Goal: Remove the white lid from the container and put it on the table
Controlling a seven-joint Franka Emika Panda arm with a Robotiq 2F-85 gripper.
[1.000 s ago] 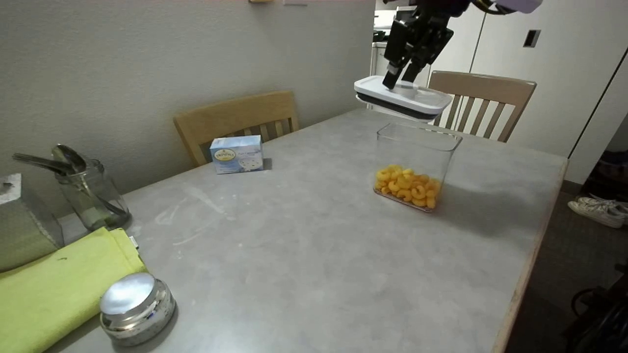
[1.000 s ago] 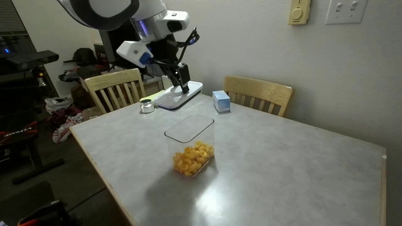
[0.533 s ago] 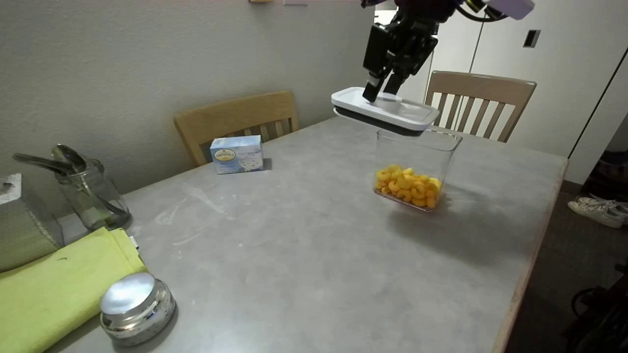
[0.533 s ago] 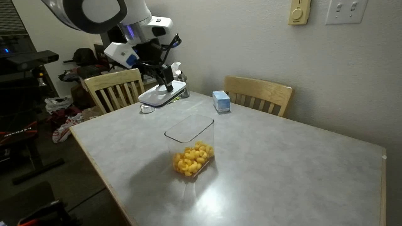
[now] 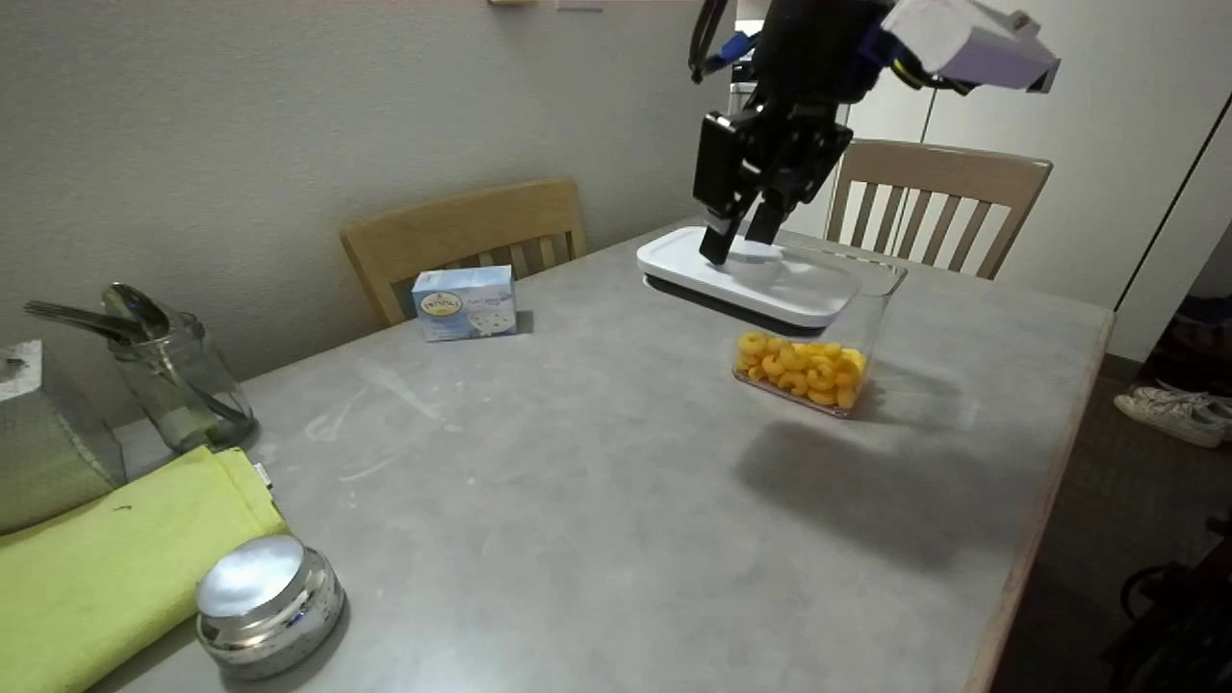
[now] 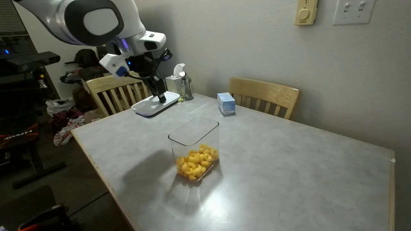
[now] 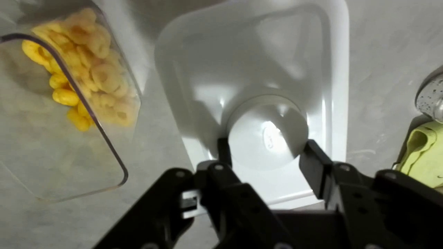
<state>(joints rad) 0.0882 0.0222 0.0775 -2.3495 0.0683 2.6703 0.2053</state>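
The grey table [image 5: 539, 500] spreads out around the container [image 6: 210, 138], which stands upright on it. A white robot arm [image 6: 102, 22] reaches over the table on the far side of the container in an exterior view, and its gripper [image 7: 267, 151] shows beside the container in the wrist view. A wooden chair [image 5: 943, 166] stands past the table's edge, beyond the container in an exterior view. A folded yellow cloth [image 5: 144, 558] lies well apart from the container, and a tissue box [image 5: 48, 443] stands well apart from it too (a sheet of tissue [image 6: 179, 70] sticks up from its top). The container itself is clear and rectangular, with its top open. The white lid [image 5: 770, 289] is off it and hangs in the air above the table, near the container but touching neither. The jaws are clamped on the lid's round raised centre, one on each side. Also apart from the container, a glass jar [image 5: 188, 423] with cutlery [image 5: 137, 310] in it, a blue and white box [image 5: 467, 306] and a round metal tin [image 5: 265, 602] rest on the table. Orange-yellow pieces [image 6: 197, 162] lie heaped in the bottom of the container.
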